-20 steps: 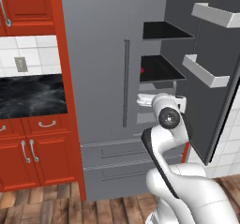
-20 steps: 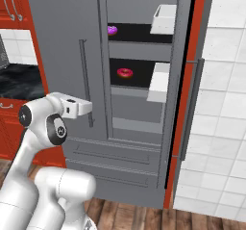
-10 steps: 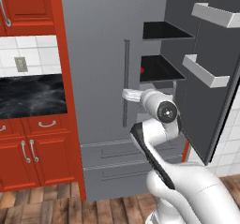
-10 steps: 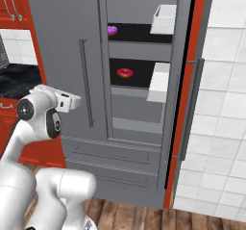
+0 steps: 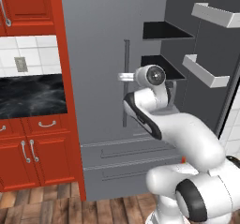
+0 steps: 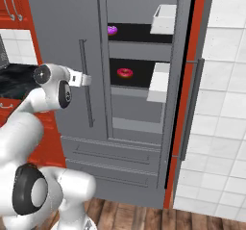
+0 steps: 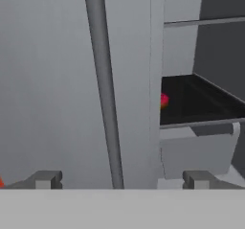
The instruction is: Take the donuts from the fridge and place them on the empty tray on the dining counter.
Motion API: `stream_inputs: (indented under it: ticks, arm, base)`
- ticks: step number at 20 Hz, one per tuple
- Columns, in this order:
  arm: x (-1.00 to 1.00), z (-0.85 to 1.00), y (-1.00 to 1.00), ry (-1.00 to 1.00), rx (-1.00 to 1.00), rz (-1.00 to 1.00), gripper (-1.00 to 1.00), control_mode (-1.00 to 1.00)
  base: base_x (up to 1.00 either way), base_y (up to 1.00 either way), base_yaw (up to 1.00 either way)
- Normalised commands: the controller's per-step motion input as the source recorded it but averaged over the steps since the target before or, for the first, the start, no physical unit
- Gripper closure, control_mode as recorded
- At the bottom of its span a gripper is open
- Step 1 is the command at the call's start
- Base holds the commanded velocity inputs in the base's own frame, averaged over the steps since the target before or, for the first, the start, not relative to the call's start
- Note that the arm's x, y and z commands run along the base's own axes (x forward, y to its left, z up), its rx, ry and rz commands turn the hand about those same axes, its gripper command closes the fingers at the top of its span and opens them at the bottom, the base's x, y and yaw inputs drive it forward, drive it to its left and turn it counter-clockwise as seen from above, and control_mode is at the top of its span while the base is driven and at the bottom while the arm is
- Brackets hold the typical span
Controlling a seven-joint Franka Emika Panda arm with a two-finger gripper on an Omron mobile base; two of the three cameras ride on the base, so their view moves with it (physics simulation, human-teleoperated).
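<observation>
No readable text, labels, brands, numbers or signs are showing anywhere in these views.

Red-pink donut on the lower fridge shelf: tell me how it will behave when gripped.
The red-pink donut lies flat on the black shelf, so it probably won't roll. It looks small and likely light. Its frosted ring may be soft and crush easily, so the open end effector should close gently.
</observation>
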Motion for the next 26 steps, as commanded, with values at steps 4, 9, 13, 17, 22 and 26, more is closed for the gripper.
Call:
stream_inputs:
  ticks: [4, 9, 13, 17, 22, 26]
  arm:
    - [1.0, -0.03, 0.0, 0.13, 0.0, 0.1, -1.0, -1.0]
    - [0.91, -0.5, 0.0, -0.08, 0.0, 0.11, -1.0, -1.0]
    - [0.69, -0.71, 0.0, -0.45, 0.0, 0.11, -1.0, -1.0]
    - [0.97, -0.32, 0.0, -0.26, 0.0, 0.02, 1.0, -1.0]
    - [1.0, -0.01, 0.0, 0.07, 0.0, 0.03, 1.0, -1.0]
    - [0.44, 0.18, 0.03, 0.21, -0.03, 0.06, 1.0, -1.0]
  base:
    - [0.0, 0.0, 0.0]
    - [0.0, 0.0, 0.0]
    - [0.0, 0.0, 0.0]
    - [0.0, 0.0, 0.0]
    - [0.0, 0.0, 0.0]
    - [0.0, 0.0, 0.0]
